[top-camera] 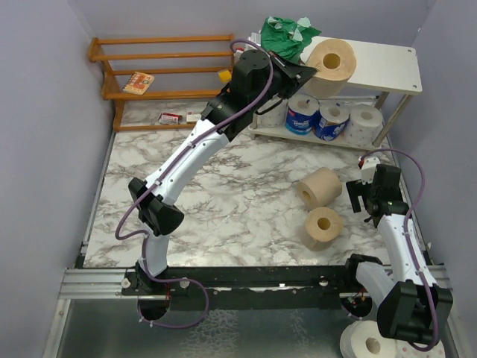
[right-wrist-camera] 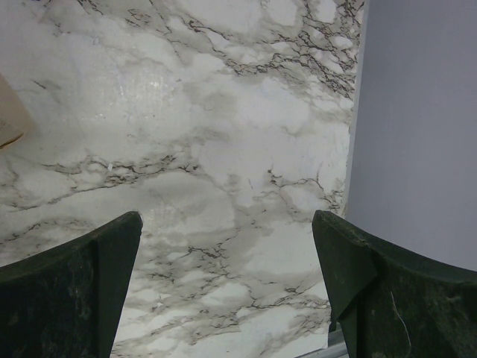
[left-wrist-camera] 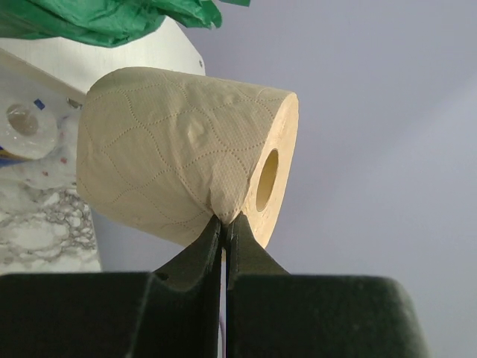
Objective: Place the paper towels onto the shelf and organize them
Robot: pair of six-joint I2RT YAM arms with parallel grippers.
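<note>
My left gripper (top-camera: 309, 73) is shut on a tan paper roll (top-camera: 330, 66), pinching its paper wrap and holding it upright over the top board of the white shelf (top-camera: 387, 66). The left wrist view shows the roll (left-wrist-camera: 186, 171) above the shut fingertips (left-wrist-camera: 223, 224). A green-wrapped pack (top-camera: 287, 33) lies on the shelf's top left. Two blue-wrapped rolls (top-camera: 317, 118) and a dotted roll (top-camera: 365, 119) stand on the lower tier. Two tan rolls (top-camera: 319, 186) (top-camera: 323, 226) lie on the marble table. My right gripper (top-camera: 359, 195) is open and empty, right of them (right-wrist-camera: 227, 231).
An orange-brown slatted rack (top-camera: 160, 74) with small packets stands at the back left. A white roll (top-camera: 369, 344) sits off the table at the front right. Grey walls close in on both sides; the right wall (right-wrist-camera: 417, 127) is near my right gripper.
</note>
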